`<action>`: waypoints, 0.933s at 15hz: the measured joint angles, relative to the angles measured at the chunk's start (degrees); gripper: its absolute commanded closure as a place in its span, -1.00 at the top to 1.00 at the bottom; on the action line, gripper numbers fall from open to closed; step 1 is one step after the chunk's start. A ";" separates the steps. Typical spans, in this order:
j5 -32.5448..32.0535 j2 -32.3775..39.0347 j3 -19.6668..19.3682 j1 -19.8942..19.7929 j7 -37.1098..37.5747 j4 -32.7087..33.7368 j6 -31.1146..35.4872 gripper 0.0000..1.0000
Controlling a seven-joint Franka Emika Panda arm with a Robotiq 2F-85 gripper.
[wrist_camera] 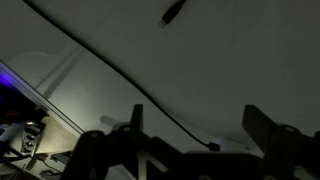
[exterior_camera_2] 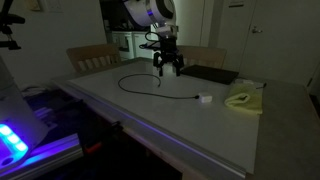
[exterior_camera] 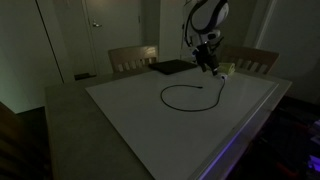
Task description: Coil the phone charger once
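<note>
- the gripper (exterior_camera: 207, 66) hangs just above the counter (exterior_camera: 140, 130) with its jaws spread wide and nothing between them; the wrist view shows both fingers (wrist_camera: 120, 140) apart and empty.
- the phone charger (exterior_camera: 164, 97) lies flat on the counter in a loose open curve. in an exterior view it runs on to a small pale plug end (exterior_camera_2: 205, 98). in the wrist view the cable (wrist_camera: 100, 62) passes diagonally under the gripper, with a dark connector tip (wrist_camera: 172, 13) lying apart from it.
- the cable is very thin and lies flat, so the jaws could close beside it or over it and come up empty.
- going low enough to catch it risks pressing the fingertips into the counter.
- the cable probably has some spring, so a loop may relax open once let go.
- dragging one part could pull the whole cable along instead of curling it, leaving no closed turn.
- the black pad (exterior_camera_2: 210, 74) and the pale greenish folded cloth (exterior_camera: 227, 70) sit near the far end, and a wide sweep could snag or nudge them.
- the dim light makes the dark cable hard to follow.
</note>
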 measured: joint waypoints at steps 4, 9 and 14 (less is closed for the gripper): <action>0.96 0.31 0.80 -1.14 -6.82 -0.05 0.25 1.00; 5.63 0.62 1.78 -6.09 -26.79 -0.54 3.53 1.00; 8.86 1.60 1.80 -9.23 -42.77 -1.59 7.43 1.00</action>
